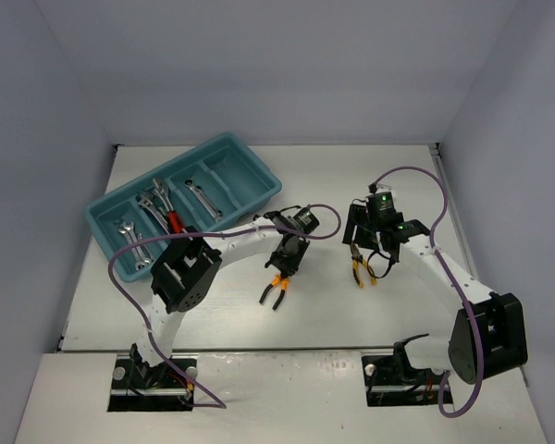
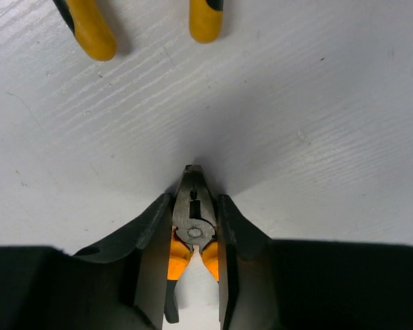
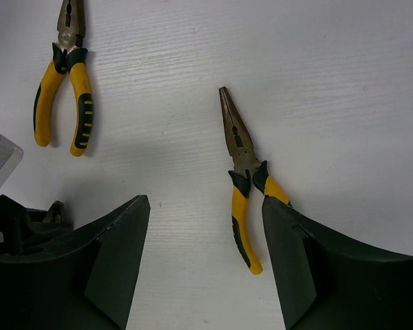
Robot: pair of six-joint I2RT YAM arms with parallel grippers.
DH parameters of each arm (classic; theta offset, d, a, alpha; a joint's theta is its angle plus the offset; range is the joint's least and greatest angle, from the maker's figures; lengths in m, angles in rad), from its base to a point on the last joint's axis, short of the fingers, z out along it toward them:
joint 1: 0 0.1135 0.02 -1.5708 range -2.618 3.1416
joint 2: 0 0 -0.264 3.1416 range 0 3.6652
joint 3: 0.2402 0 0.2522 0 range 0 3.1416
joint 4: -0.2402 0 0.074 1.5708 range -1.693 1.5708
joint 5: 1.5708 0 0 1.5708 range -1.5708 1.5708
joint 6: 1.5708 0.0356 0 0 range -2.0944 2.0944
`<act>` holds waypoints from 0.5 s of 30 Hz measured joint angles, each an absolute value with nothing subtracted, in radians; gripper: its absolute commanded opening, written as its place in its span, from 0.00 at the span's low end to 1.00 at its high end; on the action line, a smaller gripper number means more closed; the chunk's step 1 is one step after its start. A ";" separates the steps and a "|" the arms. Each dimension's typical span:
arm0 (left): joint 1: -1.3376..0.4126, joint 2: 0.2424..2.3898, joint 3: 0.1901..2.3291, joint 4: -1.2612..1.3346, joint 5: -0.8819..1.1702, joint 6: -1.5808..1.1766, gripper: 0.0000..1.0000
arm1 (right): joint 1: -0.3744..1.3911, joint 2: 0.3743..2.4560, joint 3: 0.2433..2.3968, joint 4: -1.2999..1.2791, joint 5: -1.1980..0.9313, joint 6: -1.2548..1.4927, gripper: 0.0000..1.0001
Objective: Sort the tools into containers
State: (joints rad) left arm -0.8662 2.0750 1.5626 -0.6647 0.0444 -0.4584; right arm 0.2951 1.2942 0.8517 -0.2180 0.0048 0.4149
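Observation:
The teal tray (image 1: 263, 178) of containers lies at the back left. It holds silver wrenches (image 1: 202, 196) and a red-handled wrench (image 1: 175, 220). My left gripper (image 1: 283, 266) (image 2: 195, 201) is down on the table, shut on the steel head of orange-handled pliers (image 1: 276, 292) (image 2: 193, 218). Their handles stick out toward the front. My right gripper (image 1: 362, 248) (image 3: 205, 201) hangs open over yellow-and-black long-nose pliers (image 3: 242, 180) (image 1: 359, 269). One handle lies between its fingers and the other is hidden behind the right finger (image 3: 289, 247).
A second pair of yellow-and-black pliers (image 3: 63, 75) lies on the white table beyond the left gripper. Two yellow handle ends (image 2: 95, 36) show at the top of the left wrist view. White walls close in the table on three sides.

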 measured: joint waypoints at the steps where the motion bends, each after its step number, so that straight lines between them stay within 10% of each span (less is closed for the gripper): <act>1: -0.865 2.075 1.564 -0.665 0.046 -0.459 0.04 | 0.295 1.294 0.851 -0.218 0.005 0.415 0.63; 15: -0.700 2.014 1.625 -0.701 0.088 -0.471 0.00 | 0.295 1.290 0.850 -0.218 0.027 0.415 0.63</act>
State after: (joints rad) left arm -0.7002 2.0138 1.6248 -0.7006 0.0877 -0.4713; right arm 0.2945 1.2900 0.8505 -0.2180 0.0265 0.4149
